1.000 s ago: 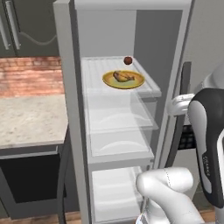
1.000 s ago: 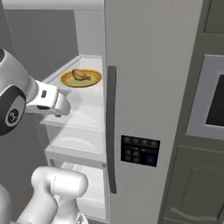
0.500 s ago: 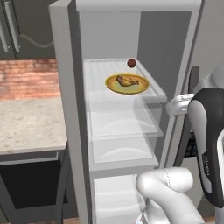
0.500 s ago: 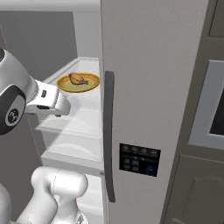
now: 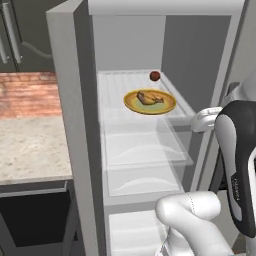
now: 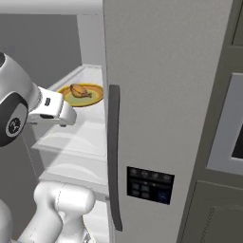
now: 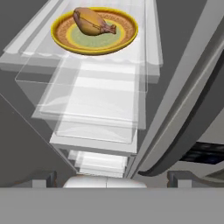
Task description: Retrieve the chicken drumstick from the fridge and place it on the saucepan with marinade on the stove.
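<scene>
Gripper (image 7: pixel 111 177) jaws stand wide apart with nothing between them; in the hand view its 2 dark finger tips (image 7: pixel 43 178) rise near the bottom, well separated. Ahead of the gripper and higher up in that view lies the chicken drumstick (image 7: pixel 92 22), golden-brown and lumpy, resting on a yellow orange-rimmed plate (image 7: pixel 65 40). The plate sits on a white shelf (image 7: pixel 109 65) of the fridge (image 5: pixel 65 125), and further clear shelves stack down between the plate and the gripper. The drumstick is well apart from the finger tips, not touched by them.

From the left base view the fridge stands with its left side open, the drumstick (image 5: pixel 148 97) on the plate (image 5: pixel 165 107) on the upper shelf (image 5: pixel 115 85). Beyond the plate, farther from the gripper, a small dark red ball (image 5: pixel 155 76) sits on the same shelf, near the plate but apart from it. The white arm (image 5: pixel 240 155) reaches in toward the shelf edge on the plate's right.

In the right base view the drumstick (image 6: pixel 79 90) and plate (image 6: pixel 97 95) show past the closed right door (image 6: pixel 166 95), whose dark vertical handle (image 6: pixel 114 152) runs beside a small dark control panel (image 6: pixel 149 184). To the left of the fridge in the left base view lie a speckled tabletop (image 5: pixel 30 150) and a red brick wall (image 5: pixel 30 92).
</scene>
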